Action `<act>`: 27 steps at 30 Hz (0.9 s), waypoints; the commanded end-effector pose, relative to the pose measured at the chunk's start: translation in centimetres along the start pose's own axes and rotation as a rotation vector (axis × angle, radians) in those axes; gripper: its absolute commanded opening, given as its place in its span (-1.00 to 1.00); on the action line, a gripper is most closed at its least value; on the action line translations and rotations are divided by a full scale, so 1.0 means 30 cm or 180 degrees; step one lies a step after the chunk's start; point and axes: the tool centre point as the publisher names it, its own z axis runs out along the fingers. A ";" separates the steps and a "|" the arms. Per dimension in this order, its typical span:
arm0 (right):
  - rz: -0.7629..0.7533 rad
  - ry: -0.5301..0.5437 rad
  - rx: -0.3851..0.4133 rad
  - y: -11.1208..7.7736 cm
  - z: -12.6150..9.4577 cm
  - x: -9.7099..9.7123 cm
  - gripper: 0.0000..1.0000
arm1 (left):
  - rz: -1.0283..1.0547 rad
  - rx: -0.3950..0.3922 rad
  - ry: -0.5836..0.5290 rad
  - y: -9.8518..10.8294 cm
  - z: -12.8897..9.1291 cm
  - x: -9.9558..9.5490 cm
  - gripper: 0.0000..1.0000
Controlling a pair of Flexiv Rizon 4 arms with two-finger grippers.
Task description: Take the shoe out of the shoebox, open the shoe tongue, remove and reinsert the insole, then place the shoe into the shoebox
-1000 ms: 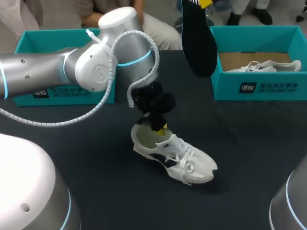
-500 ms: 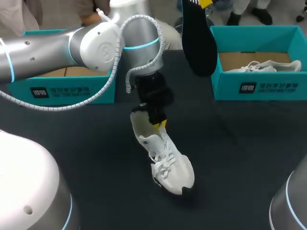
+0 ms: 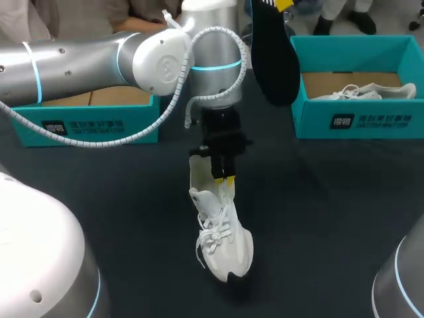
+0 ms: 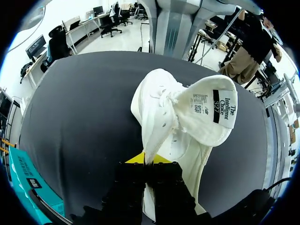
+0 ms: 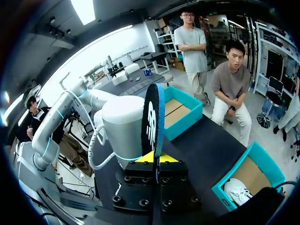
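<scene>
**Arm pose.** The left arm (image 3: 99, 56) enters from the left and reaches to the middle of the table (image 3: 344, 199). Its wrist is vertical and the left gripper (image 3: 223, 175) points straight down. The fingers are clamped on the side wall of the shoe's collar. In the left wrist view the white edge of the shoe (image 4: 159, 108) runs between the two yellow tips. The shoe hangs from this grip heel-up, with the toe low and pointing toward the table's near edge. The tongue (image 4: 211, 112) is folded outward, label side showing. The right gripper (image 5: 153, 159) is raised above the table's far side and is closed on the black insole (image 3: 273, 59), which hangs edge-on.

**Containers.** The left shoebox (image 3: 86, 126) shows only its cardboard floor. The right shoebox (image 3: 358, 122) holds a second shoe (image 3: 358, 91), lying on its side.

**Change.** One second ago the shoe lay flat with its toe to the right. It is now rotated and tipped up, and the left arm has swung rightward. The insole is unchanged.
</scene>
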 end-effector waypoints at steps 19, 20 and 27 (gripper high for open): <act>0.0004 -0.0004 0.0009 0.003 0.003 -0.001 -1.00 | 0.0318 0.0111 0.0147 -0.003 0.073 -0.008 -1.00; 0.0004 -0.0004 0.0009 0.003 0.003 -0.001 -1.00 | 0.0324 0.0109 0.0160 -0.003 0.080 -0.009 -1.00; 0.0004 -0.0004 0.0009 0.003 0.003 -0.001 -1.00 | 0.0310 0.0050 0.0179 0.006 0.112 -0.019 -1.00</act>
